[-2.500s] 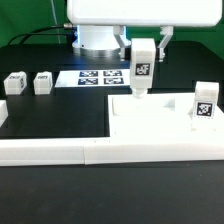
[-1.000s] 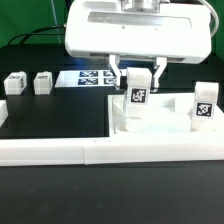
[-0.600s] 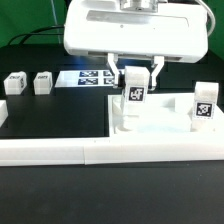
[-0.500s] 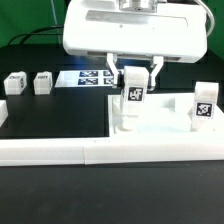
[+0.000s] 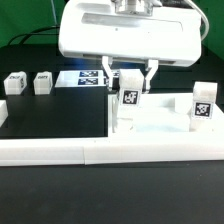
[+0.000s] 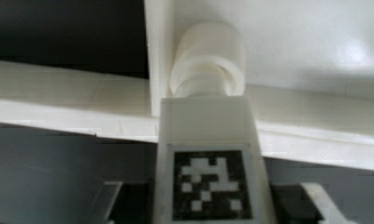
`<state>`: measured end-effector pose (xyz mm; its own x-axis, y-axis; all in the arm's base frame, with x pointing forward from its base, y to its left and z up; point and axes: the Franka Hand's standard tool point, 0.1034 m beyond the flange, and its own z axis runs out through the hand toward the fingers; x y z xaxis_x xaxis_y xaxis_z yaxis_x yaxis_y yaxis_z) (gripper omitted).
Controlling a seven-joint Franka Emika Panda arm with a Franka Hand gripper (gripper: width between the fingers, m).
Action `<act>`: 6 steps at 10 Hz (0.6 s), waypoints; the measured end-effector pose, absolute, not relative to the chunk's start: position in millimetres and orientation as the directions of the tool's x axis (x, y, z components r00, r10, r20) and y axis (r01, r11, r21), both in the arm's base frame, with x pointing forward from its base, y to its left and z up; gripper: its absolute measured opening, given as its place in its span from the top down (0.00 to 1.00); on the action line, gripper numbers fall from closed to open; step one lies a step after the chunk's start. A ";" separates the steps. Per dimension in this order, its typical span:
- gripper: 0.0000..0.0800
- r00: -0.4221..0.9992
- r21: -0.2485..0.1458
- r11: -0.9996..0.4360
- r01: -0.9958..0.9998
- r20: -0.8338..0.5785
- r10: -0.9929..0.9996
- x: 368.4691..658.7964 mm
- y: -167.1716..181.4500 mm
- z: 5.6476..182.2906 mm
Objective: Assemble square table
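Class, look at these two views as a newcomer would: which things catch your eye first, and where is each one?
First comes the big white tool, top centre of the exterior view, its fingers flanking a tagged leg post standing on the square table slab. A second tagged leg post stands near the slab's corner on the exterior view's right. Two loose leg posts lie on the black table at the exterior view's left.

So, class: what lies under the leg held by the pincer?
The leg in the pincer stands upright on the tabletop slab, near a corner. Its base hides whatever lies beneath, so the hole cannot be seen.
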<state>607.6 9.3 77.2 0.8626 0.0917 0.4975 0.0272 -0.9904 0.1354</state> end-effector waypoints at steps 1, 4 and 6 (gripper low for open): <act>0.63 0.857 0.140 -0.990 0.030 0.506 0.098 608.3 10.0 73.7; 0.63 0.852 0.142 -0.989 0.033 0.513 0.102 609.0 11.4 73.6; 0.40 0.852 0.143 -0.989 0.035 0.512 0.104 608.8 11.3 73.4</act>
<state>608.8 11.3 73.4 0.8524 0.1042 0.5124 0.0349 -0.9891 0.1432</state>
